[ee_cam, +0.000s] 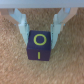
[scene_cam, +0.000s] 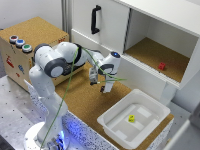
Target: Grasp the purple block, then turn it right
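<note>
The grasp step is done: the tool stands closed on the purple block, which is held above the desk between its fingers. Next, I judge, keep hold, then twist right.

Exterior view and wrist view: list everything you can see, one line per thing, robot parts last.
purple block: one, purple with yellow markings, held above the cork surface between the gripper fingers in the wrist view; partly visible in the exterior view
cork surface: one, brown, under the arm
white bin: one, white, on the exterior view's right of the cork surface
yellow object: one, yellow, inside the white bin
red object: one, red, in the open cabinet compartment
cabinet handle: one, black, on the white cabinet door
buttons: three, colours unclear, on the cork box
arm: one, white
gripper: one, closed, fingers either side of the block
</note>
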